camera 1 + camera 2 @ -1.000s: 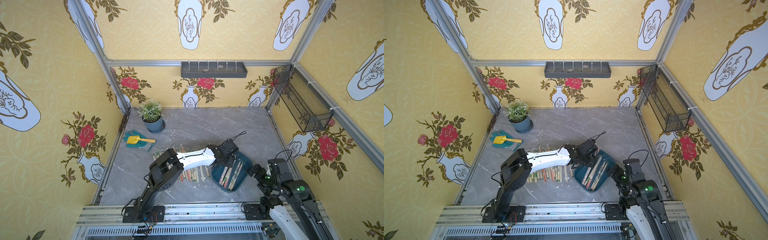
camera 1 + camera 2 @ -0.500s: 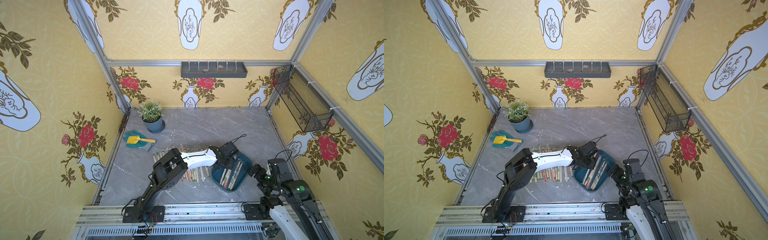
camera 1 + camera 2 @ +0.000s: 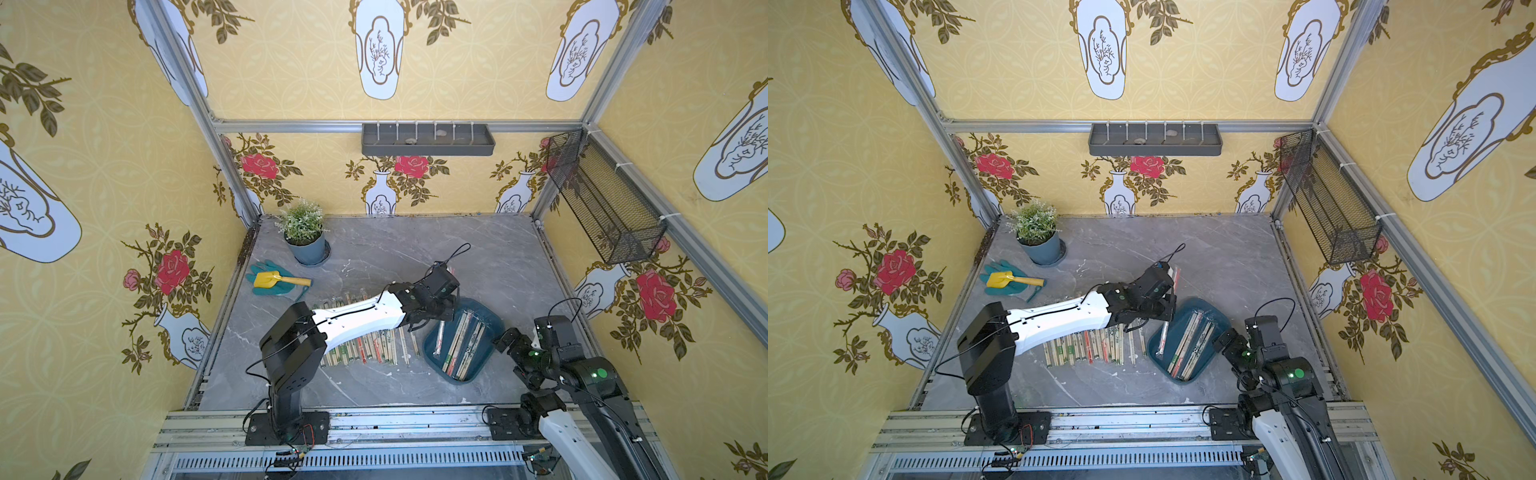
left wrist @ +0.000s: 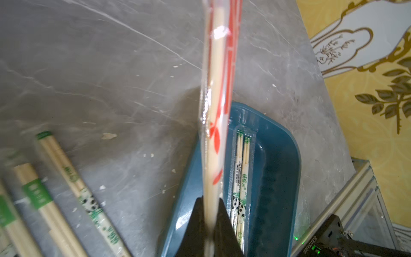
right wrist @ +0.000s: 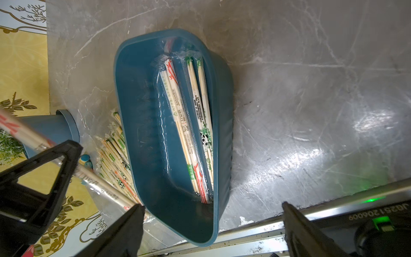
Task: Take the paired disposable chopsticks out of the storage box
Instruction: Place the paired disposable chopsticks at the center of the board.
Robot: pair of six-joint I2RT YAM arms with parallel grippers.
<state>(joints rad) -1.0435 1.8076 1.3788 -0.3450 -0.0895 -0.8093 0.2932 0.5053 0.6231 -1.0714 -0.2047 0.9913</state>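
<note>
My left gripper (image 4: pixel 210 207) is shut on one red-marked pair of the paired disposable chopsticks (image 4: pixel 216 89). It holds the pair tilted above the far left edge of the storage box (image 3: pixel 490 357), a dark teal tray. In both top views the left gripper (image 3: pixel 446 309) (image 3: pixel 1167 309) hangs over that edge. More sleeved pairs (image 5: pixel 189 124) lie in the middle and right of the box. My right gripper (image 5: pixel 211 222) is open at the box's near right end (image 3: pixel 505 338), with nothing between its fingers.
A row of several chopstick pairs (image 3: pixel 370 347) lies on the grey table left of the box, partly under the left arm. A potted plant (image 3: pixel 305 232) and a teal glove with a yellow trowel (image 3: pixel 274 280) sit far left. Grey shelf (image 3: pixel 428 139) and wire basket (image 3: pixel 602 199) hang on the walls.
My left gripper has closed on the red-marked pair and raised it out of the box. The right arm has not moved.
</note>
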